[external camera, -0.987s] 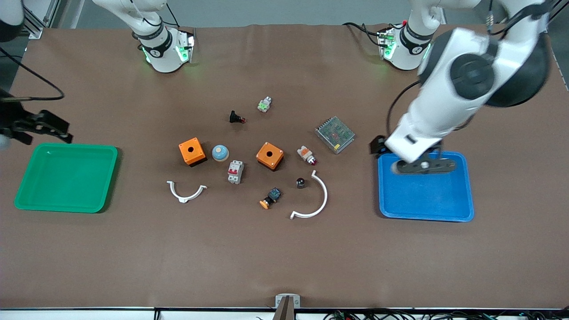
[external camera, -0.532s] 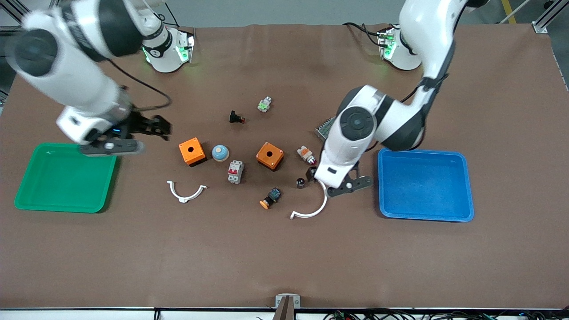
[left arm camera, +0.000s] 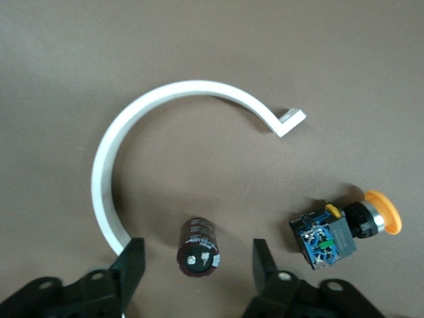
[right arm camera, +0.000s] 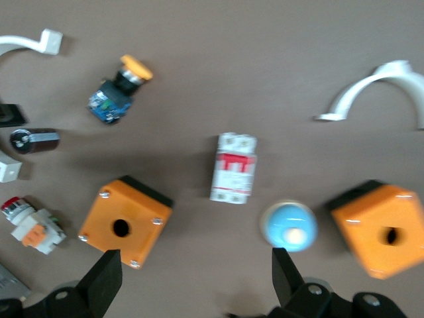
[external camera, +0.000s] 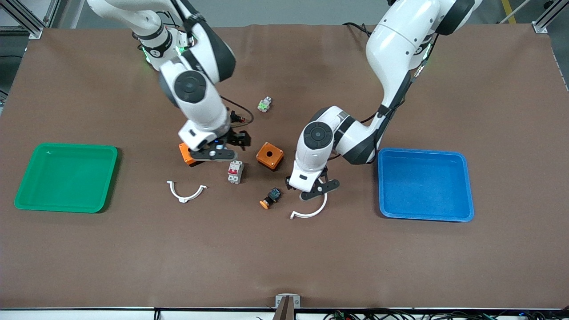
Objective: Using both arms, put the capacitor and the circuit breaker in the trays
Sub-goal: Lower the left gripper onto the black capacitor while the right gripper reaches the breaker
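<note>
The capacitor (left arm camera: 197,246) lies on the mat between the open fingers of my left gripper (left arm camera: 195,265), untouched; my left gripper (external camera: 299,183) hides it in the front view. It also shows in the right wrist view (right arm camera: 34,140). The circuit breaker (external camera: 235,171), white-grey with red toggles, lies between the two orange boxes, nearer the front camera. My right gripper (external camera: 236,140) hovers open and empty over the spot just farther from the camera than the breaker (right arm camera: 233,168).
Green tray (external camera: 66,149) at the right arm's end, blue tray (external camera: 424,153) at the left arm's end. Orange boxes (external camera: 269,155) (external camera: 186,156), blue dome (right arm camera: 288,225), orange-capped button (external camera: 270,198), white curved clips (external camera: 186,192) (external camera: 311,211) crowd the middle.
Both arms have swung from the trays to the table's middle. The left gripper now straddles the capacitor; the right gripper is now above the breaker area.
</note>
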